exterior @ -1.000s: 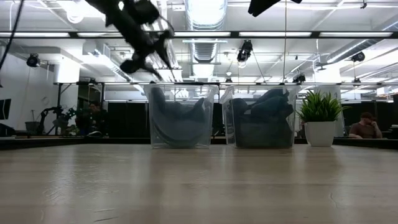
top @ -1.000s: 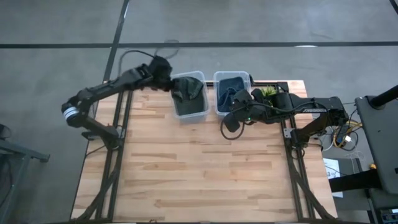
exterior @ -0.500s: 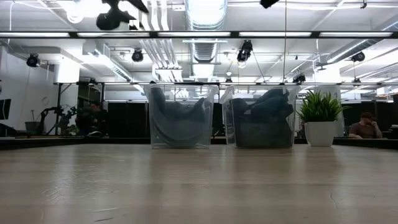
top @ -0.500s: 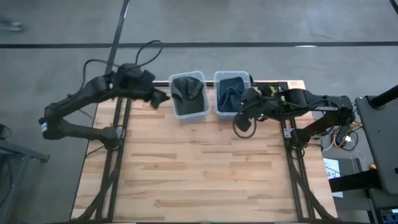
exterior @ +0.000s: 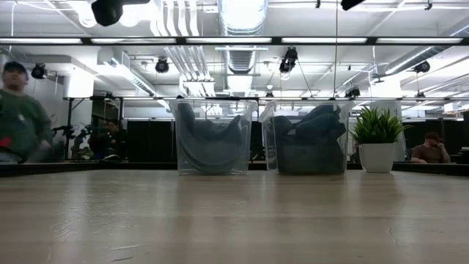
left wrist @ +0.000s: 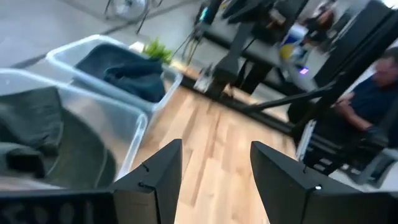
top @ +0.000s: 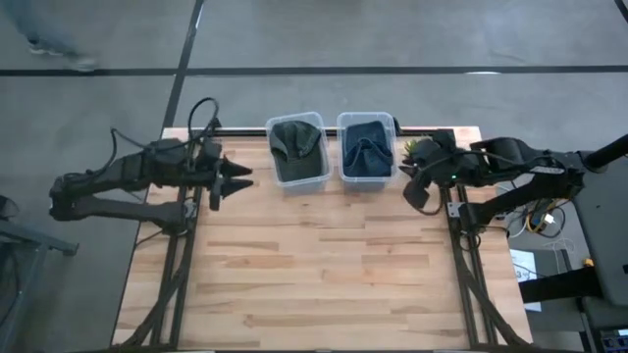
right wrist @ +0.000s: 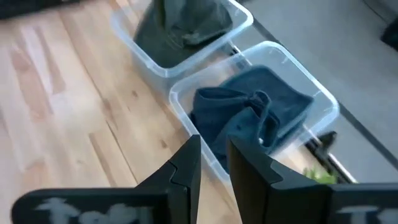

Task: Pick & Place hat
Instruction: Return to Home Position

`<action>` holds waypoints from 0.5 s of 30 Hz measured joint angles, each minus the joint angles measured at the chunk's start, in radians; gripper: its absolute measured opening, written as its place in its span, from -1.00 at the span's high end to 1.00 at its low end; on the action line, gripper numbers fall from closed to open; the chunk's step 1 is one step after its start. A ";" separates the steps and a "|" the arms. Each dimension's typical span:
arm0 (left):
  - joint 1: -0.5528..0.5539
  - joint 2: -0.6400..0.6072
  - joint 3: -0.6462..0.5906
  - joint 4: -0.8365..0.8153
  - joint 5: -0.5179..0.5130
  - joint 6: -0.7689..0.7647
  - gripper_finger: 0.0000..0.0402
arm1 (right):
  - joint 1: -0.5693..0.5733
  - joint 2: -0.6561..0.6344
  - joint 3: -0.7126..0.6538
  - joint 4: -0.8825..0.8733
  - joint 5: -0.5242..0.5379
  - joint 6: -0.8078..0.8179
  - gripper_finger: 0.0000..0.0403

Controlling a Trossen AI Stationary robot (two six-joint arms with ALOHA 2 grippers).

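Observation:
A dark green hat (top: pixel 297 145) lies in the left clear bin (top: pixel 283 178), and a blue hat (top: pixel 366 149) lies in the right clear bin (top: pixel 344 177). Both bins stand at the table's far edge. My left gripper (top: pixel 234 181) hovers open to the left of the bins, with nothing between its fingers (left wrist: pixel 214 165). My right gripper (top: pixel 413 190) hovers to the right of the bins. Its fingers (right wrist: pixel 213 155) stand a narrow gap apart and hold nothing. In the right wrist view the blue hat (right wrist: pixel 249 115) and the green hat (right wrist: pixel 183 25) rest on their bin floors.
A potted plant (top: pixel 422 147) stands at the far right, beside the blue hat's bin. Bare wooden table (top: pixel 314 265) stretches from the bins to the near edge. In the low view a person (exterior: pixel 18 121) shows in the room on the left, beyond the table.
My left gripper has drawn back from the green hat's bin toward the table's left and near edges, rolling as it went. My right gripper has gone toward the table's right edge, away from the blue hat's bin. Both hats have stayed in their bins.

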 joint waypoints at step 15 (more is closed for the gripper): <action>-0.001 -0.327 -0.585 0.558 0.070 -0.059 0.09 | 0.015 -0.412 -0.677 0.607 -0.138 -0.005 0.62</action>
